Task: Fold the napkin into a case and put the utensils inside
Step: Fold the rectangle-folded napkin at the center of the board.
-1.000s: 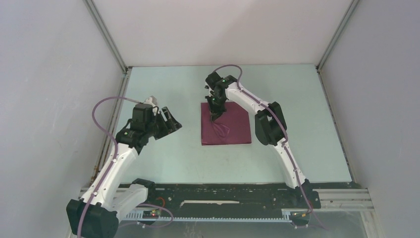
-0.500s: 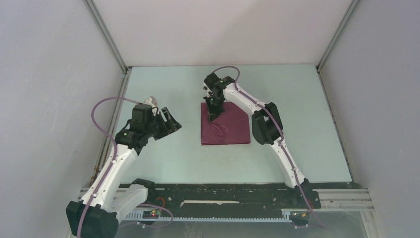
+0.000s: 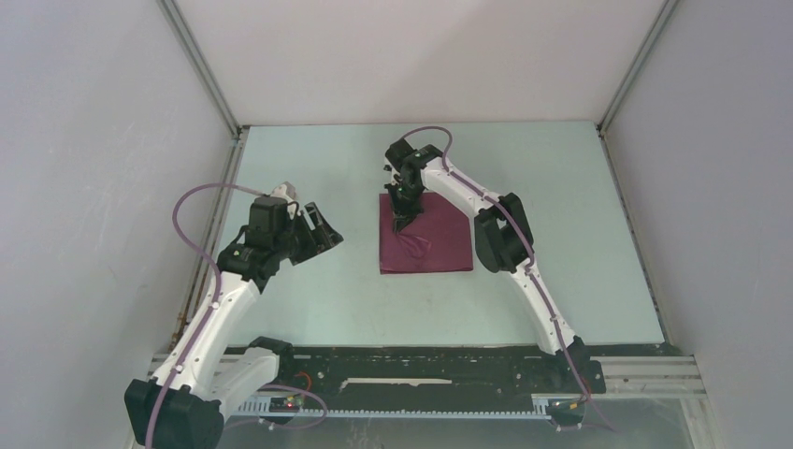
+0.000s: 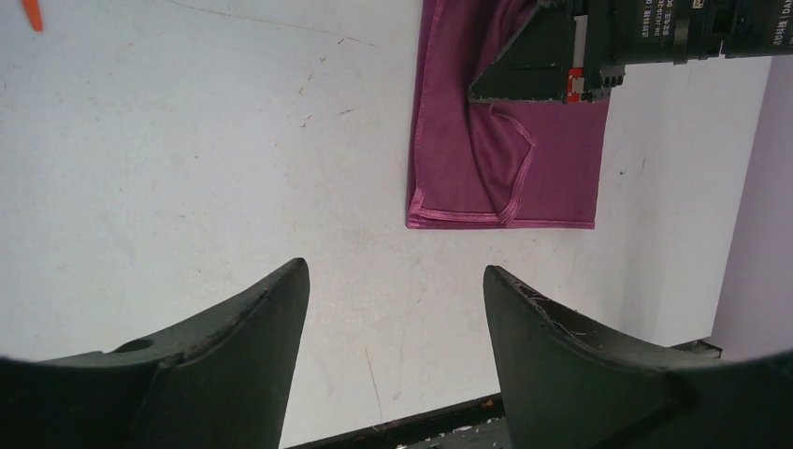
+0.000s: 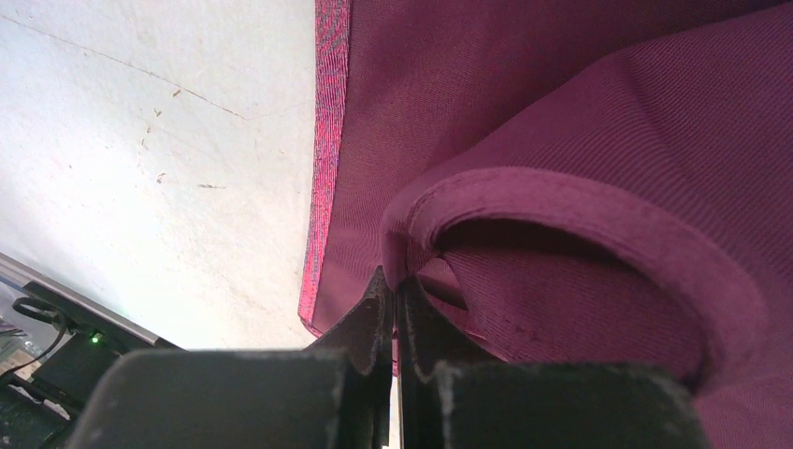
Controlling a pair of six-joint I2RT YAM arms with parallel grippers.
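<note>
Barely anything has moved in the last second. The right jaws have crept a hair toward the left side of the cloth, dragging the little raised loop with them, and the left side hasn't budged.

The right jaws are pressed together on the napkin [image 5: 580, 94], pinching its hem [image 5: 524, 192] so a curl of edge stands up off the flat part. My guess is it's mid-fold and pulling that flap across to narrow the thing into a case. The left jaws sit wide apart with nothing in them, hovering over bare bench [image 4: 187, 168], well clear of the cloth. They look like they're just waiting their turn.

The napkin [image 3: 444, 245] lies mid-bench under the right arm [image 3: 524, 271], with the left arm [image 3: 224, 299] off to the side.

Only the right wrist view really shows the pinch. From above it's a dark blob on maroon. The left wrist view is the only one that catches an orange utensil [image 4: 33, 13], tucked in a far corner and well away from the napkin [image 4: 561, 178]. The overhead doesn't show it at all.
</note>
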